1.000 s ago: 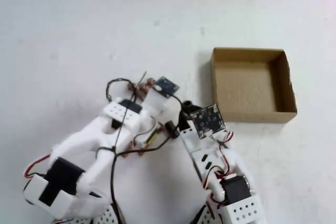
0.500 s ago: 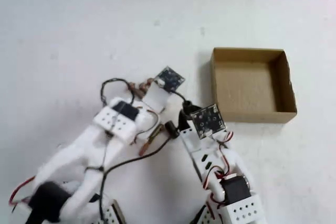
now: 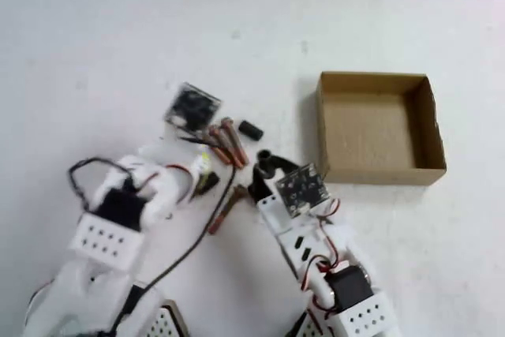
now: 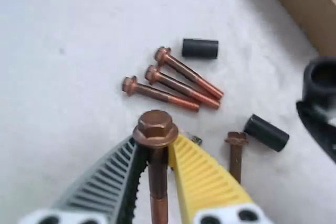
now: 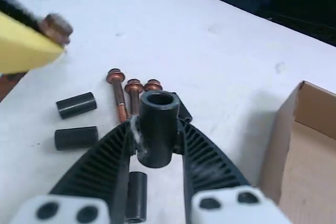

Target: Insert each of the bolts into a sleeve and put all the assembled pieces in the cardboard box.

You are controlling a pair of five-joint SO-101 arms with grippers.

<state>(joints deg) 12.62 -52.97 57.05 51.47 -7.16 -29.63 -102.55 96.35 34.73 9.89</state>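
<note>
Closest to the arms, the left jaws are clamped on a held bolt [image 4: 156, 150]. They pinch its copper shank just below the hexagonal head, which sticks out past the grey and yellow fingers [image 4: 205, 177]. The right jaws are shut tight around a held sleeve [image 5: 157, 129], black and upright, with its open bore facing up. Both are over the white table [image 3: 118, 53]. In the high view the left arm [image 3: 118, 211] and the right arm [image 3: 312, 230] angle in towards each other, and their ends are near one another.

Directly beneath the right jaws a low sleeve [image 5: 136, 198] lies on its side on the table. A single bolt [image 3: 223, 211] lies flat between the two arms. Off to one side, a pair of sleeves [image 5: 76, 106] lie on their sides, next to each other but not touching.

Further out, three bolts [image 4: 176, 85] lie close together and roughly parallel, with all their heads at the same end. Just past their heads, and apart from them, a far sleeve [image 4: 200, 48] rests on its side.

Beyond all of this, on the right arm's side of the table, the cardboard box [image 3: 379, 173] sits open at the top, apart from the loose bolts and sleeves
</note>
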